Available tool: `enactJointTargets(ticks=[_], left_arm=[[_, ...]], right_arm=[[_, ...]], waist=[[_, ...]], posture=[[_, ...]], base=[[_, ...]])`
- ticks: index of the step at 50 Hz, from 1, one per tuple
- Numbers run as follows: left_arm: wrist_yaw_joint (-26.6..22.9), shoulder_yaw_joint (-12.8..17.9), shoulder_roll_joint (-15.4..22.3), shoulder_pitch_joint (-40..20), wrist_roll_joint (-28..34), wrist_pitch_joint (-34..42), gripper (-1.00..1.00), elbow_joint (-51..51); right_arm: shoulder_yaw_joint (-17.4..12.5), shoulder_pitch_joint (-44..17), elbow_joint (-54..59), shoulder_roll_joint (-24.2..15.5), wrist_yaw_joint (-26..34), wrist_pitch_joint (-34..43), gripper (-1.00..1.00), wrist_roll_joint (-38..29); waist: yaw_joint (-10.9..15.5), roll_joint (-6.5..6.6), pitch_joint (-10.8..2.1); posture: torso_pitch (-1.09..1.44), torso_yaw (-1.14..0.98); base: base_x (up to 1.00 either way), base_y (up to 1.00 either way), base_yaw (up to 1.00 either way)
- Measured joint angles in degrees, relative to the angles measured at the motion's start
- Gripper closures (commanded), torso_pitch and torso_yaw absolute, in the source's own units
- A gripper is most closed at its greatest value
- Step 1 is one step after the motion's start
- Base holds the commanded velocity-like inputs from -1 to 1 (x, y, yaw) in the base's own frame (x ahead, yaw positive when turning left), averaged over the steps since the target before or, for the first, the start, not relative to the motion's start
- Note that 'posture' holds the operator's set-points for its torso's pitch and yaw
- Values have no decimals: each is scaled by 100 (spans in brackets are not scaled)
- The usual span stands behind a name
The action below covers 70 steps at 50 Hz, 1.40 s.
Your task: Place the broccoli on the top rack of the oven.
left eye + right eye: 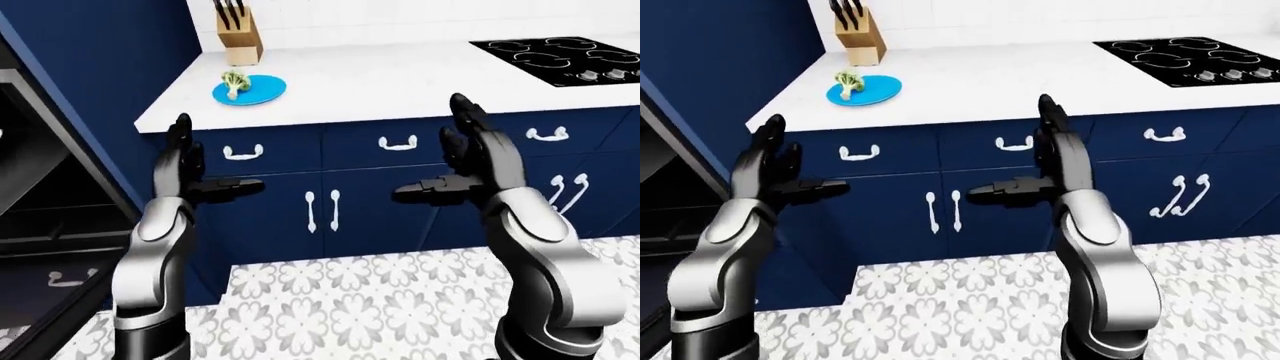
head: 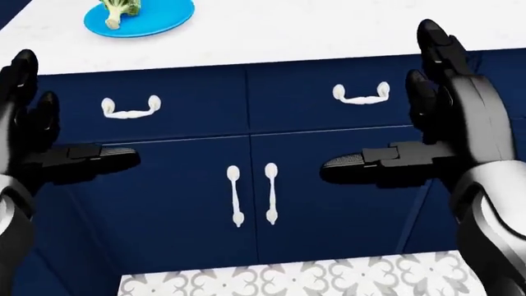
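A white countertop (image 1: pixel 400 79) runs across the upper part of the left-eye view above a row of navy cabinets (image 1: pixel 360 195) with white handles, while a patterned tile floor (image 1: pixel 370 300) fills the bottom. At the left edge of that view stands the open oven (image 1: pixel 40 195), its dark interior showing beside a tall navy panel. A black cooktop (image 1: pixel 560 60) is set into the countertop's right end. The robot's left hand (image 1: pixel 185 169) and right hand (image 1: pixel 470 161) are raised before the cabinet doors, both with fingers spread, thumbs pointing toward each other, holding nothing. Near the countertop's left corner lies a blue plate (image 1: pixel 262 91), just below a wooden knife block (image 1: pixel 240 37) against the wall. The broccoli (image 1: pixel 235 81) rests on the plate's left part, well apart from both hands and from the oven.
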Motion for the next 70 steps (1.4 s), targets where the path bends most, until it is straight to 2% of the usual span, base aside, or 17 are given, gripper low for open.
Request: enactJointTargets(ticks=[5, 8, 14, 18, 22, 28, 31, 34, 39, 44, 47, 48, 52, 60, 62, 66, 70], left_arm=[[123, -79, -115, 125, -30, 376, -100, -836], [133, -134, -122, -25, -58, 461, -100, -846], [47, -223, -143, -29, -101, 515, -100, -545], [51, -149, -106, -41, -72, 510, -100, -638], [73, -114, -66, -67, -72, 591, -100, -853], [117, 5, -31, 2, -46, 813, -100, -881], [113, -3, -30, -38, -54, 774, -100, -943], [90, -40, -50, -29, -40, 631, -100, -906], [33, -218, -138, 18, -106, 776, -100, -772], [41, -120, -85, -90, -89, 723, -100, -864], [29, -119, -76, -104, -69, 574, -100, -812], [27, -100, -45, -96, -66, 560, -100, -793], [79, 4, -40, 23, -17, 684, -100, -714], [83, -60, -49, -61, -44, 699, -100, -954], [65, -125, -114, -15, -61, 701, -100, -921], [24, -186, -132, 44, -103, 808, -100, -835], [43, -117, -94, -42, -90, 804, -100, -967]], right_arm=[[-138, -71, -211, -81, -2, 68, -100, 36], [-48, -229, -21, -86, -46, 17, -100, 24], [-32, -133, 169, -75, -116, 10, -100, -47], [-102, -190, 14, -113, -105, 71, -100, -39], [-109, -208, -45, -106, -98, 74, -100, -23], [-7, -249, -1, -97, -50, 224, -100, 75], [-47, -291, -74, -118, -71, 170, -100, 53], [-53, -278, -129, -127, -79, 102, -100, 38], [-146, -209, 70, -147, -125, 229, -100, -28], [-109, -328, -7, -154, -130, 155, -100, -11], [-91, -394, 67, -163, -133, 121, -100, -7], [-65, -385, 82, -123, -131, 82, -100, -6], [59, -258, 86, -71, -76, 178, -100, 83], [-43, -314, -6, -123, -101, 72, -100, 53], [-96, -288, 54, -150, -110, 87, -100, 36], [-121, -272, 79, -146, -153, 190, -100, -11], [-117, -328, -8, -158, -137, 146, -100, 20]], waist=[[12, -376, 12], [36, -705, -52], [-95, -579, -7], [-93, -303, 58], [-123, 39, -3], [-13, -106, -17], [6, -313, -16], [30, -687, -18], [-133, -666, 0], [-158, -295, 29], [-188, 61, -20], [-153, 73, -50], [-37, -50, 29], [-1, -663, -22], [-95, -587, 20], [-126, -608, -17], [-144, -310, 30]], posture=[[0, 0], [0, 0], [0, 0], [0, 0], [0, 0], [0, 0], [0, 0], [0, 0], [0, 0], [0, 0], [0, 0], [0, 0], [0, 0], [0, 0], [0, 0], [0, 0], [0, 0]], base=[[18, 0, 0], [18, 0, 0], [18, 0, 0], [18, 0, 0], [18, 0, 0], [18, 0, 0], [18, 7, 0], [18, 17, 0], [18, 18, 0], [18, 18, 0], [18, 17, 0], [20, 17, 0], [18, 18, 0], [18, 18, 0], [18, 18, 0], [18, 18, 0], [18, 18, 0]])
